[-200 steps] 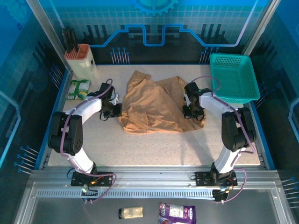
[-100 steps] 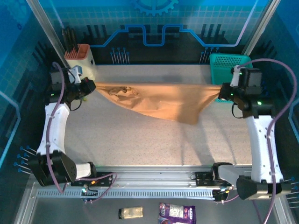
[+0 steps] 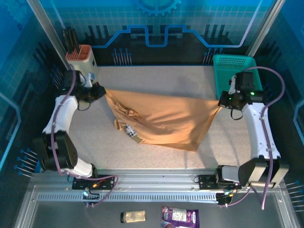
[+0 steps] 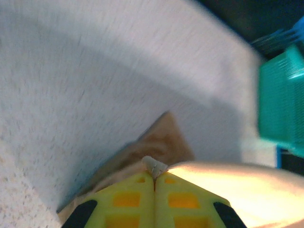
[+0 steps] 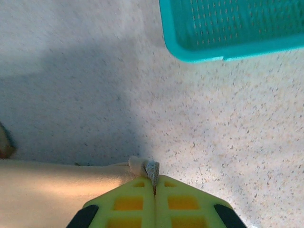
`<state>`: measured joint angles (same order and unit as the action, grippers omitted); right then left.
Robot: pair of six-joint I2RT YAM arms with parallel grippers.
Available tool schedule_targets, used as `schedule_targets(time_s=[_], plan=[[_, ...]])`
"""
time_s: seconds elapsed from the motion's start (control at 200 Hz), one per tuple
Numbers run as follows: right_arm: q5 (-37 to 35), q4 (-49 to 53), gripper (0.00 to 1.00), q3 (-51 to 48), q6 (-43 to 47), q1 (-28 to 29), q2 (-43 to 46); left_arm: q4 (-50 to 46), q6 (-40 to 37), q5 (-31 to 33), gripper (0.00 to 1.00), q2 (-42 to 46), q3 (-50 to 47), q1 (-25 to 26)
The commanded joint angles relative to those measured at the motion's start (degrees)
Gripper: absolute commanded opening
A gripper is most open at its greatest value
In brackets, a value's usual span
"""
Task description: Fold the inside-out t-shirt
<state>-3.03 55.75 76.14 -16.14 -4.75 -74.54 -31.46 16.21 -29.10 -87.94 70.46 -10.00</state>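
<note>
Two grippers: the left gripper (image 3: 101,91) and the right gripper (image 3: 221,101) are each clamped shut on an edge of the inside-out t-shirt (image 3: 166,121)
Left wrist view: yellow fingers (image 4: 128,199) pressed together, a nub of tan cloth pinched at their tips
Right wrist view: the same grip, a pale fold of fabric caught between the closed fingers (image 5: 180,202)
Shirt: strung between the two arms across the middle of the table (image 3: 142,159), its upper edge drawn taut and its lower part sagging toward the surface
Left side of shirt: bunched and wrinkled, with the small white tag (image 3: 129,131) showing near the lower edge
Nearby: a teal basket (image 3: 235,58) at the far right corner, just behind the right gripper
Done so far: the garment is gripped at two points and opened out wide
Still to do: no fold shows yet; the shirt appears to need laying flat, the bunched left side smoothing, then folding down to a small bundle
Stage, as judged: early, the spreading step before any fold
</note>
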Motion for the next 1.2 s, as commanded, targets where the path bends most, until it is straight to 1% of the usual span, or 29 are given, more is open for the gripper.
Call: schedule_targets(time_s=[0.0, 0.03, 0.065, 0.09, 0.145, 0.225, 0.355, 0.43, 0.515, 0.635, 0.73, 0.816, 0.901, 0.966, 1.071, 1.116, 1.146, 1.196], plan=[[-2.55, -1.26, 0.12, -0.89, -3.02, 4.15, 0.54, -2.98, -3.06, 7.80, 0.22, -4.21, -2.06, 4.64], [-2.47, -1.50, 0.18, -1.27, -3.36, 4.89, 0.44, -3.11, -3.19, 10.84, 0.32, -4.43, -2.61, 5.49], [-2.35, -1.47, 0.27, -1.54, -3.69, 5.59, 0.15, -2.70, -3.20, 13.46, 0.38, -3.92, -3.66, 6.23], [-2.44, -1.26, 0.33, -1.68, -3.81, 6.07, -0.13, -2.23, -3.25, 14.59, 0.40, -3.00, -4.48, 6.75], [-2.99, -0.77, 0.37, -2.10, -3.90, 7.01, -0.44, -1.85, -3.37, 16.22, 0.42, -0.69, -5.55, 7.79], [-3.48, -1.05, 0.37, -3.76, -3.94, 8.29, -0.28, -4.30, -3.98, 17.99, 0.42, 0.90, -4.76, 10.10], [-2.92, -2.22, 0.38, -7.47, -4.56, 9.76, 0.03, -8.99, -5.14, 21.36, 0.40, 0.29, -3.53, 16.30], [-2.79, -2.74, 0.38, -9.24, -5.10, 10.45, 0.10, -9.41, -3.90, 23.19, 0.38, -0.95, -4.19, 18.58], [-2.83, -3.16, 0.38, -10.71, -5.64, 11.05, 0.40, -8.20, -1.92, 26.17, 0.38, -2.11, -5.90, 20.38], [-3.20, -3.41, 0.38, -12.42, -6.40, 11.95, 1.05, -5.57, 1.69, 28.75, 0.41, -2.60, -8.70, 20.72], [-2.71, -3.89, 0.38, -14.39, -7.08, 12.35, 1.63, -3.93, 2.76, 30.43, 0.43, -3.17, -10.15, 20.72], [-2.66, -3.76, 0.38, -15.75, -7.41, 12.78, 1.92, -2.96, 3.11, 30.05, 0.42, -4.31, -10.14, 20.56], [-2.80, -3.70, 0.38, -16.54, -7.76, 13.04, 2.37, -1.92, 3.39, 28.69, 0.40, -5.48, -9.82, 20.55], [-2.97, -3.63, 0.38, -16.81, -8.03, 13.34, 2.80, -1.16, 3.43, 27.81, 0.35, -6.23, -9.49, 20.55], [-3.03, -3.42, 0.38, -16.68, -8.55, 13.75, 3.00, -0.75, 3.10, 27.89, 0.32, -7.45, -8.71, 20.55], [-2.99, -3.32, 0.38, -16.56, -8.58, 13.99, 2.93, -0.91, 2.76, 28.38, 0.29, -8.06, -8.32, 20.55], [-3.11, -3.21, 0.38, -16.42, -8.69, 14.09, 2.93, -1.17, 2.48, 28.71, 0.25, -8.36, -8.00, 20.55], [-3.24, -2.95, 0.38, -16.23, -8.74, 14.35, 2.92, -1.71, 2.11, 29.10, 0.21, -8.28, -7.49, 20.55]])
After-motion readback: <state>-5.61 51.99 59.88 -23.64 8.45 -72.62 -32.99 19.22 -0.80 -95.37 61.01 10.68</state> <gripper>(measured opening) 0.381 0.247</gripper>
